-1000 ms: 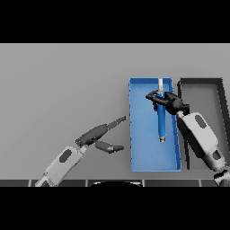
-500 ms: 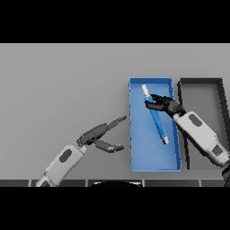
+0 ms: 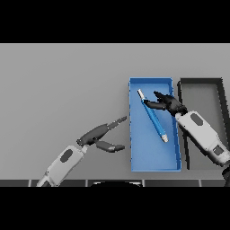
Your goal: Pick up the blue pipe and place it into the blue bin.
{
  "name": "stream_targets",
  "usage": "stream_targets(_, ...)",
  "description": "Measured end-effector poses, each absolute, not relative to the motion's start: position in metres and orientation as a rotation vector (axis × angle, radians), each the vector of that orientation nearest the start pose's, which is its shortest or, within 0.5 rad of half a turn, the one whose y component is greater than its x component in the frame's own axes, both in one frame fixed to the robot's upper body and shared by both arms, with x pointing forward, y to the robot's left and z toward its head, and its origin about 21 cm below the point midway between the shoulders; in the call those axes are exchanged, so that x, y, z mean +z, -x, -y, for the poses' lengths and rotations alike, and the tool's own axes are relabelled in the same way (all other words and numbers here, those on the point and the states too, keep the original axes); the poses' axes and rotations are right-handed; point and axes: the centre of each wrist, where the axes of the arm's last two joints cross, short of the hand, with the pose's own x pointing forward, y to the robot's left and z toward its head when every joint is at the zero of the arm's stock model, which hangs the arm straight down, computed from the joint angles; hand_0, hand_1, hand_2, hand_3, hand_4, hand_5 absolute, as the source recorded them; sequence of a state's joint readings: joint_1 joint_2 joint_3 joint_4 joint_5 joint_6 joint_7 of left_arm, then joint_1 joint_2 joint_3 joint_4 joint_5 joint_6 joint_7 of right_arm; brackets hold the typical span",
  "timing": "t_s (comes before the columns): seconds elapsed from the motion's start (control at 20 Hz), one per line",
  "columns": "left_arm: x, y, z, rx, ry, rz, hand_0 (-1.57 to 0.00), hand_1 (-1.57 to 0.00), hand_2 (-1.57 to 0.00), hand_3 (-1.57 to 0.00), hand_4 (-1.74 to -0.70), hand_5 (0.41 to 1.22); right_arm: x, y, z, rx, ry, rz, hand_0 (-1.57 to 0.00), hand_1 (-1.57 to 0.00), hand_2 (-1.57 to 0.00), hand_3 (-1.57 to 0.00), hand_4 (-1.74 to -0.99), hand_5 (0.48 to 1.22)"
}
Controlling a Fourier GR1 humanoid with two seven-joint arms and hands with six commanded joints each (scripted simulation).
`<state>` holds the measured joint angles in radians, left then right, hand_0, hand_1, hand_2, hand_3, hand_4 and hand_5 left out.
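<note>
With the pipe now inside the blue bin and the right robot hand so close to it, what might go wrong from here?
1. The right robot hand has its fingers right at the blue pipe; pulling back, it may drag or tilt the pipe.
2. The hand sits over the blue bin, next to the black tray; a careless retreat might bump either rim.
3. The left robot hand hovers near the bin's left wall and may nudge it.
</note>
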<state>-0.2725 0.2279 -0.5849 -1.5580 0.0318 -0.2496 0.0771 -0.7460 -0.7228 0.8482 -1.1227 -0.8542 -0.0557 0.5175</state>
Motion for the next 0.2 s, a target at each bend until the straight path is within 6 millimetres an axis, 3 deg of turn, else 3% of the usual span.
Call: stream_targets(0.2,0.0348,-0.2634,-0.1201,-0.958,0.442,1.491,0.00,0.00,0.00,0.00,-0.92,0.468,0.0735,-0.3698,0.2408,0.578,-0.001,0.838,-0.01,-0.01,-0.01,-0.01,-1.129,0.677)
